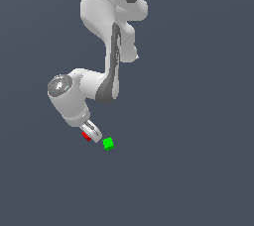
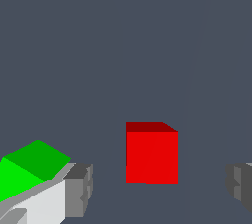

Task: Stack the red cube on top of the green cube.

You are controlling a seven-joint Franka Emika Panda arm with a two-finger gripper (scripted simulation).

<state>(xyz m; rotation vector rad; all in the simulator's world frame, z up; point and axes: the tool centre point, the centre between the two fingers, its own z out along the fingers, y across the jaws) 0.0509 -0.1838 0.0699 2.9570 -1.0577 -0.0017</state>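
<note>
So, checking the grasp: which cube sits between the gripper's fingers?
The red cube: it sits in the open gap between the fingers; the green cube lies outside one finger.

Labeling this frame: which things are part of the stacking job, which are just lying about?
Job:
- red cube, between the open claw fingers
- green cube, beside one finger, apart from the red

Lying about:
- nothing else visible

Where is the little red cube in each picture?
Exterior view: the red cube peeks out beside the gripper, on the exterior view's left of the green cube.
Wrist view: the red cube sits between the open fingers.
Shared landmark: the green cube.
</note>
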